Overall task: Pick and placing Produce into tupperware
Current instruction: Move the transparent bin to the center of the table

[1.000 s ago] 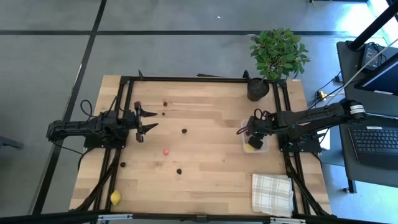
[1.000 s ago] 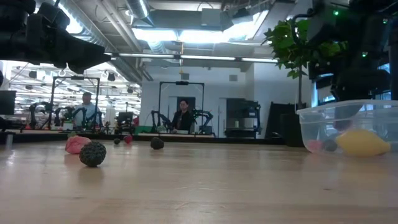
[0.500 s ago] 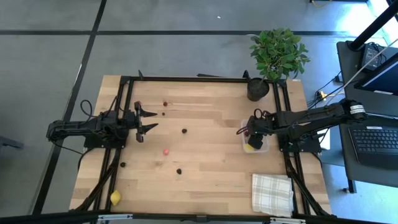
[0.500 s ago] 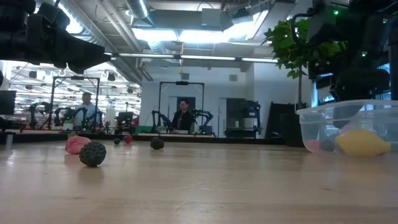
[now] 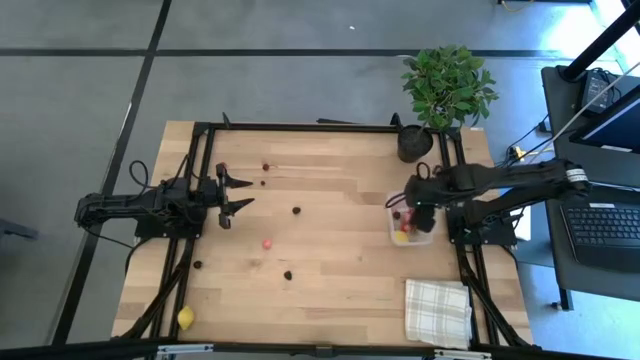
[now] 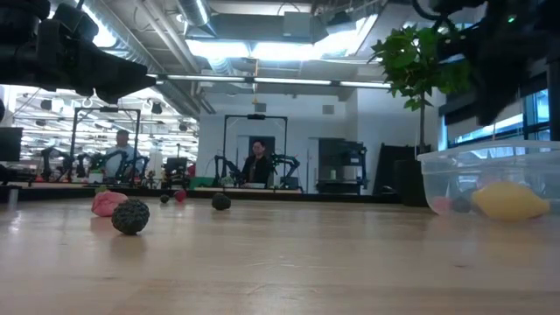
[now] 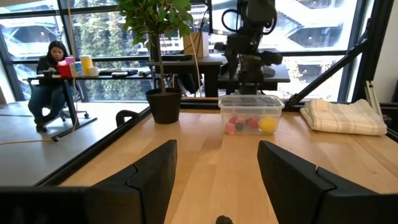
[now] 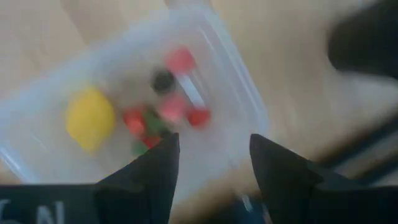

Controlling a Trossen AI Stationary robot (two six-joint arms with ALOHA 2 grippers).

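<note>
— Where's the tub?
— The clear tub [image 5: 412, 224] sits on the table [image 5: 330, 290] just below the black plant pot [image 5: 414, 143]. Inside it are 1 lemon [image 8: 90, 118] and some red and pink berries [image 8: 181, 61].
— And the right gripper [image 8: 211, 162]?
— Directly above the tub, fingers spread, nothing between them.
— The left one?
— The left gripper [image 5: 238, 194] hangs far across the table from the tub, fingers apart, empty. A pink berry [image 5: 267, 243], dark berries [image 5: 288, 274] and a 2nd lemon [image 5: 186, 317] lie out on the wood.

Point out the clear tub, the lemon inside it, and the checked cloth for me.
tupperware [image 7: 251, 101]: left wrist view, on its near rim.
lemon in the tub [image 6: 510, 200]: low view, middle of the yellow piece seen through the wall.
checked cloth [image 5: 437, 311]: high view, centre of the folded cloth at the table's near right corner.
</note>
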